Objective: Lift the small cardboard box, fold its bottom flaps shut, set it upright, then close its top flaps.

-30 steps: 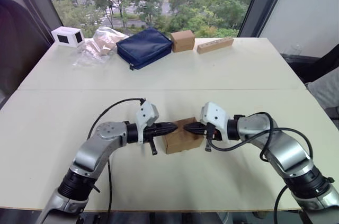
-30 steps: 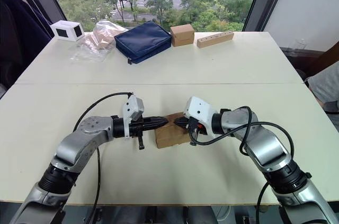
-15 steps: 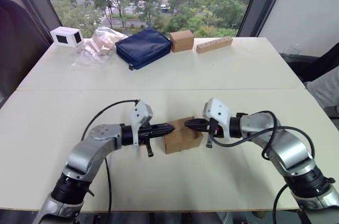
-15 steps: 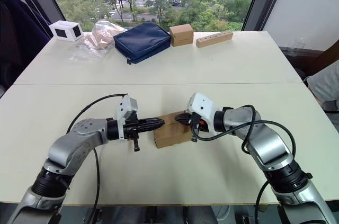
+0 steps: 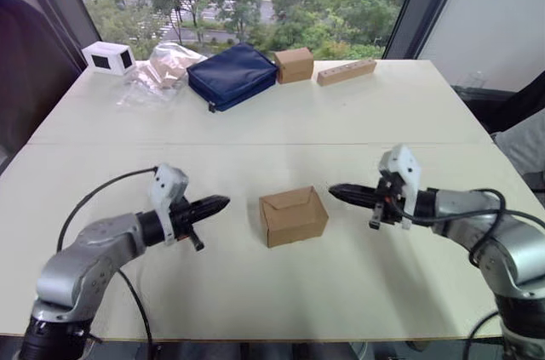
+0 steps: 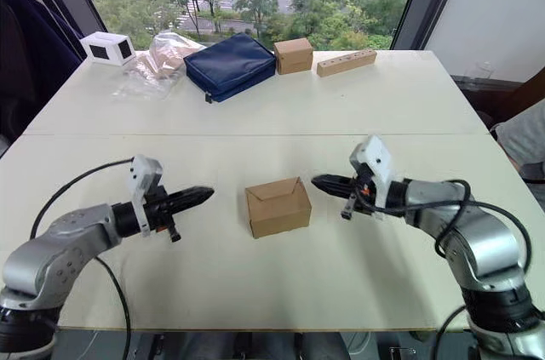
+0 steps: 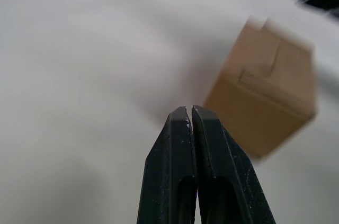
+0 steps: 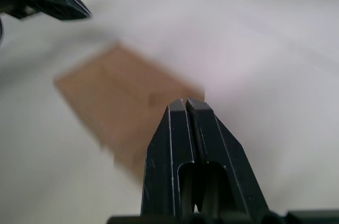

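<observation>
The small cardboard box (image 5: 293,215) stands upright on the table between my two arms, its top flaps (image 5: 289,201) folded flat and shut. Its bottom flaps are hidden underneath. My left gripper (image 5: 223,202) is shut and empty, a short way to the left of the box and pointing at it. My right gripper (image 5: 333,191) is also shut and empty, just off the box's right side, not touching it. The left wrist view has the box (image 7: 265,97) beyond the closed fingertips (image 7: 189,114); the right wrist view has it (image 8: 122,102) past the closed fingertips (image 8: 186,105).
At the table's far edge lie a white box (image 5: 107,58), a crumpled plastic bag (image 5: 157,72), a navy pouch (image 5: 232,76), another small brown box (image 5: 294,65) and a long wooden block (image 5: 346,71). A seam (image 5: 255,144) runs across the table.
Both grippers have drawn back sideways from the box, the left one farther. The box now stands free on the table with its top shut.
</observation>
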### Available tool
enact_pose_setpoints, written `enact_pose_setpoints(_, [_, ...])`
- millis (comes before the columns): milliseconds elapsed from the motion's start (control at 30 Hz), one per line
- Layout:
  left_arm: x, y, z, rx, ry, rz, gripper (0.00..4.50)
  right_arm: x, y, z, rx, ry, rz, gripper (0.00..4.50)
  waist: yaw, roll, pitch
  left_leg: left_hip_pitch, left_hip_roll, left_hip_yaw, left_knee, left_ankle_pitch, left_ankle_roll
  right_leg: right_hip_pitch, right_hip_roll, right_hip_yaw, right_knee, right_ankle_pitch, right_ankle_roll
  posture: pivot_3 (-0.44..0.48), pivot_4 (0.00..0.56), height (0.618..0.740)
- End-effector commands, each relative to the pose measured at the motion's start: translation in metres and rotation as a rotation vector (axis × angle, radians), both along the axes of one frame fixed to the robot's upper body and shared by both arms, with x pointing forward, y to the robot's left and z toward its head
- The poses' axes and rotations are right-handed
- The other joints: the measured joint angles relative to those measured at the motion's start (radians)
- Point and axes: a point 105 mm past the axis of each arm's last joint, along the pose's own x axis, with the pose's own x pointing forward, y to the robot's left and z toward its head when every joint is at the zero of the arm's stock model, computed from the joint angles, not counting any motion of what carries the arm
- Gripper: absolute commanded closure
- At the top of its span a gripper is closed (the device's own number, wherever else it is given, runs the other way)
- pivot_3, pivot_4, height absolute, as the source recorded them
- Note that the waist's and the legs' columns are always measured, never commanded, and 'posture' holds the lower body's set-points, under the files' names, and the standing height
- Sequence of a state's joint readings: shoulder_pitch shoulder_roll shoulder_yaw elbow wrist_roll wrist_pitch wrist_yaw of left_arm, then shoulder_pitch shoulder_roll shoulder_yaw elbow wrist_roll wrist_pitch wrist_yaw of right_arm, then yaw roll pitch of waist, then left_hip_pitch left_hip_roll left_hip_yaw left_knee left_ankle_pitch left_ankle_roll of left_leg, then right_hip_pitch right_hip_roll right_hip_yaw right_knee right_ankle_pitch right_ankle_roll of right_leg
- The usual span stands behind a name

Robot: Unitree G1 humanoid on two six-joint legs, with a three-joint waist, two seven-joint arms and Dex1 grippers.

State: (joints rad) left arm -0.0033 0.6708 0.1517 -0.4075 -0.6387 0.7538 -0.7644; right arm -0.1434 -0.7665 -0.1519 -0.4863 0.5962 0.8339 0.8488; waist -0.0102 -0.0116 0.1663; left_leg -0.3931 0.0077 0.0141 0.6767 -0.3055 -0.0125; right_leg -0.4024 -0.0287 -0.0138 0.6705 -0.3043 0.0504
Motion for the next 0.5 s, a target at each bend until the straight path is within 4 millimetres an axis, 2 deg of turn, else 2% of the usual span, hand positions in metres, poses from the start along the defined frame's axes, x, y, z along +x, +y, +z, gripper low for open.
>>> enact_pose_setpoints(33, [-0.022,0.003,-0.003,0.045,0.004,-0.080,4.40,-0.013,-0.007,0.007,-0.013,-0.020,-0.009,4.50,-0.002,0.000,0.000,0.000,0.000,0.000,0.000,0.000,0.000,0.000,0.000,0.000,-0.001,0.000,0.000,0.000,0.150,0.740])
enact_pose_setpoints(233, [-0.034,0.008,-0.008,0.020,0.048,-0.078,4.40,-0.026,-0.023,-0.012,-0.074,0.063,-0.038,4.50,0.003,0.001,0.000,0.002,0.001,0.001,0.000,0.000,0.000,0.003,-0.001,0.000,-0.004,-0.002,-0.004,0.000,0.150,0.740])
enact_pose_setpoints(500, [-0.038,0.010,-0.001,0.014,0.045,-0.049,4.40,-0.024,-0.036,-0.017,-0.076,0.081,-0.065,4.50,0.001,0.002,0.000,0.002,0.001,0.001,-0.001,0.000,0.000,0.003,-0.001,0.000,-0.005,0.000,-0.002,0.000,0.150,0.740])
